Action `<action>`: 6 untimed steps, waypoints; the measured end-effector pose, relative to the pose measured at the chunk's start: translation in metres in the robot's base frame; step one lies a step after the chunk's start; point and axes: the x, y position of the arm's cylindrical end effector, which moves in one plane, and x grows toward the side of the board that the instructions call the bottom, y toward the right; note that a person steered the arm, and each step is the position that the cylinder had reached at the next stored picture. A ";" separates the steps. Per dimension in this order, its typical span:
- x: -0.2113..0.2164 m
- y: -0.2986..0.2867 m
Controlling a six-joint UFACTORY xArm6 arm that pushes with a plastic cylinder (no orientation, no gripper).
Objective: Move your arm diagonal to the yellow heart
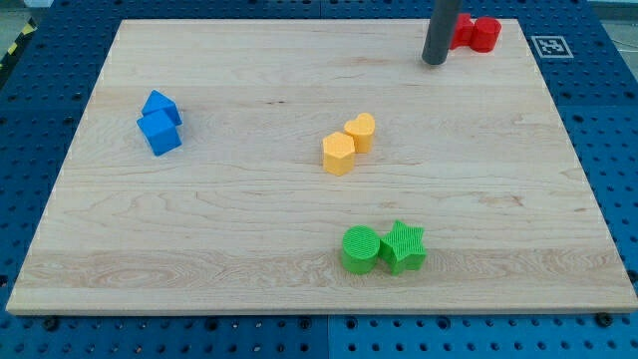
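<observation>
The yellow heart (pixel 361 131) sits near the middle of the wooden board (pixel 249 219), touching a yellow hexagon (pixel 338 154) at its lower left. My tip (pixel 434 62) is at the view's top right, up and to the right of the heart and well apart from it. It stands just left of two red blocks (pixel 477 32), the right one a cylinder; the rod hides part of the left one.
Two blue blocks (pixel 159 123) touch each other at the view's left. A green cylinder (pixel 361 248) and a green star (pixel 404 246) sit side by side at the view's bottom. A blue pegboard (pixel 608 120) surrounds the board.
</observation>
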 end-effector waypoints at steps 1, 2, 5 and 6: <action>0.015 0.001; 0.037 0.002; 0.057 0.001; 0.057 -0.007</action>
